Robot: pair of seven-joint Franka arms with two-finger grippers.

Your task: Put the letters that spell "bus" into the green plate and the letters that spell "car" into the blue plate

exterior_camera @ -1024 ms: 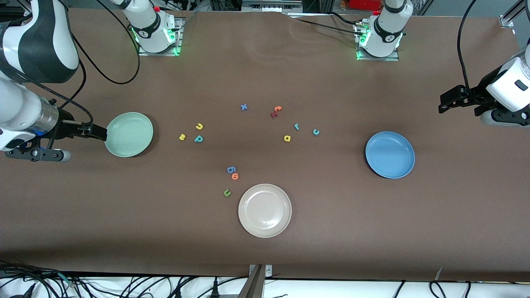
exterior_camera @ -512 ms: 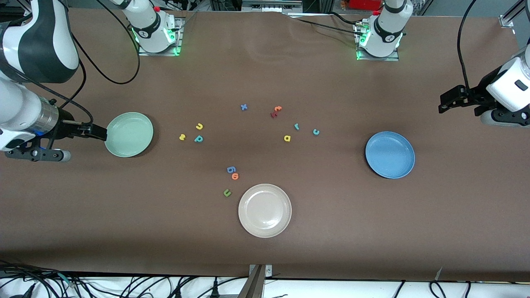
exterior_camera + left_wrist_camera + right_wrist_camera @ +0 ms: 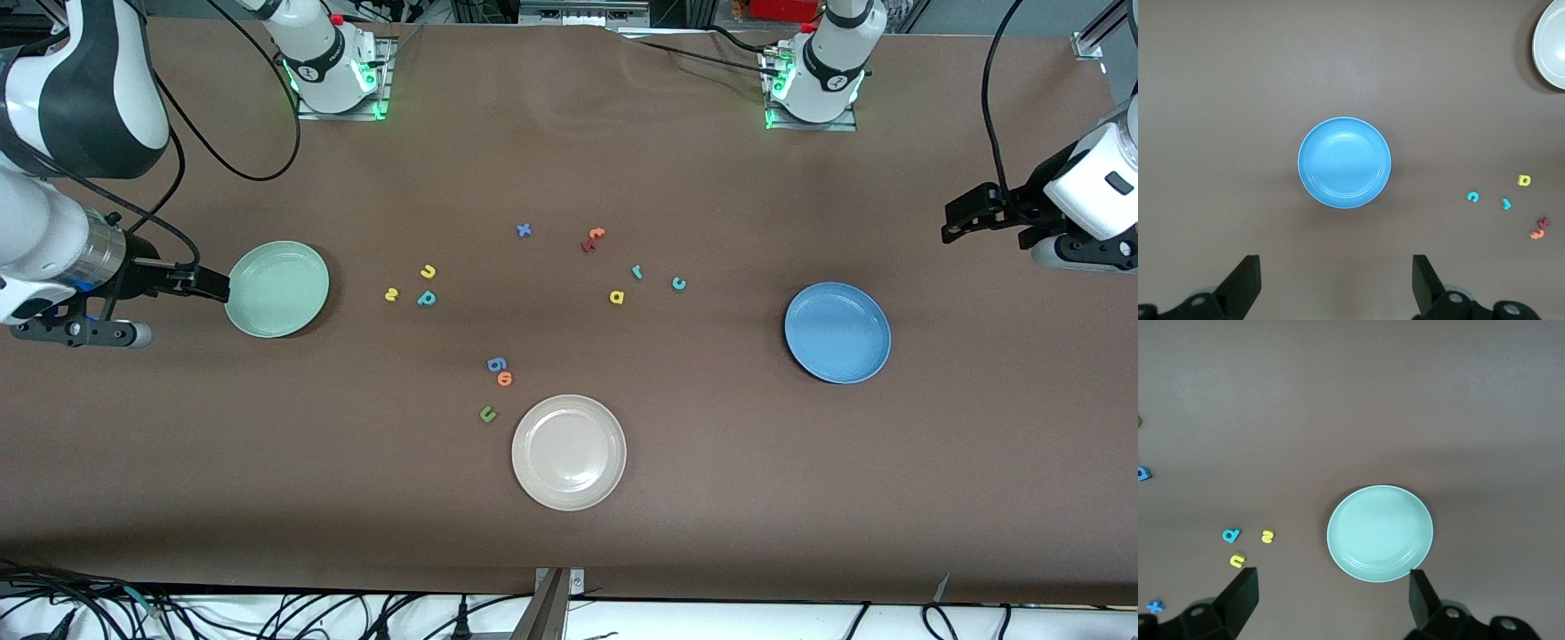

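both claws spread, empty. right claw (image 3: 218,286) hangs by green plate (image 3: 277,289); "bus" letters (image 3: 427,298) lie past it toward centre, right arm nearer. left claw (image 3: 956,222) waits.

Right arm comes in from the upper left of the front frame, elbow bent high, wrist levelled out at mid-left. The right gripper (image 3: 209,286) sits there with its fingers (image 3: 1241,593) spread wide and nothing between them. Over at the right edge, the left arm folds in from its base at the top, and the left gripper (image 3: 956,222) hangs at upper right, fingers (image 3: 1245,283) wide apart too, holding nothing.
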